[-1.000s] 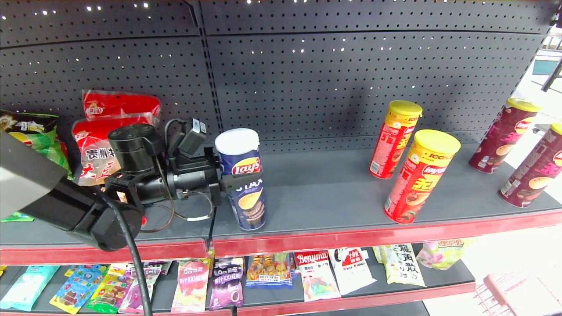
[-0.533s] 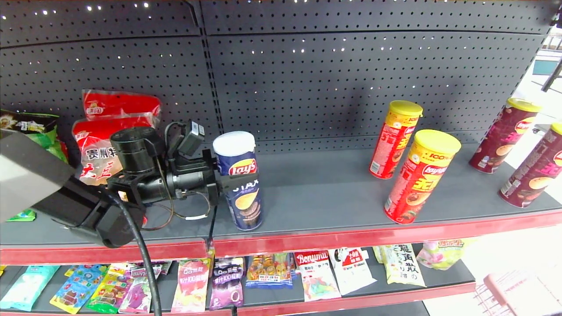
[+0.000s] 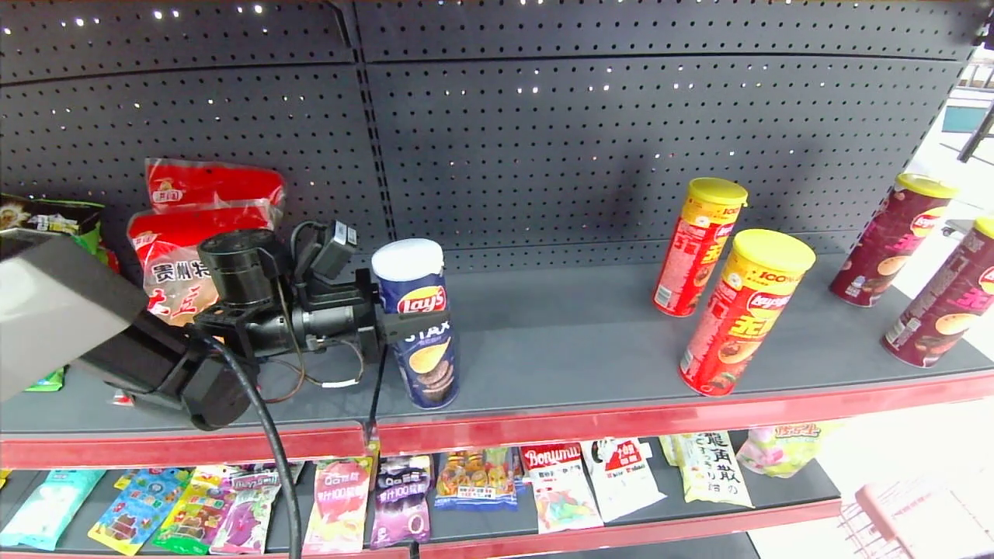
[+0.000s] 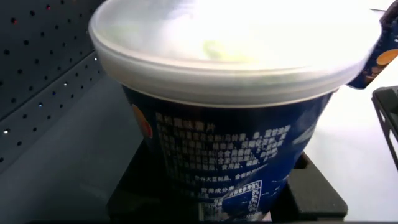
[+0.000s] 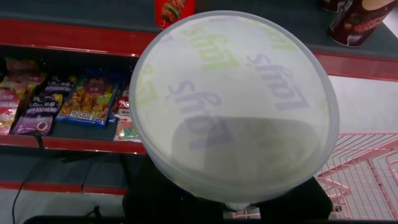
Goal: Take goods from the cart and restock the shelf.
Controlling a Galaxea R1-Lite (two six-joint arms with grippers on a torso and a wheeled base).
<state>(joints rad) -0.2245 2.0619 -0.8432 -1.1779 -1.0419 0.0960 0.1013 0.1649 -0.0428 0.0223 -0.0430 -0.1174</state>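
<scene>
A blue chip can (image 3: 425, 369) with a white lid stands upright near the front of the grey shelf (image 3: 575, 341), left of centre. My left gripper (image 3: 414, 320) is shut on its upper half from the left. In the left wrist view the same can (image 4: 230, 143) sits between black fingers (image 4: 311, 194); whether its base touches the shelf I cannot tell. In the right wrist view a second can's clear lid (image 5: 236, 106) faces the camera, held in my right gripper (image 5: 227, 214) out in front of the shelf's lower levels.
Two red cans with yellow lids (image 3: 745, 310) and two maroon cans (image 3: 885, 241) stand to the right. Red bags (image 3: 186, 233) lean behind my left arm. Bare shelf lies between the blue can and the red cans. Packets (image 3: 481, 481) fill the lower shelf. A pink cart (image 5: 367, 180) is below right.
My left gripper has carried the blue can a little to the left and slightly lower along the shelf. The other cans have not moved.
</scene>
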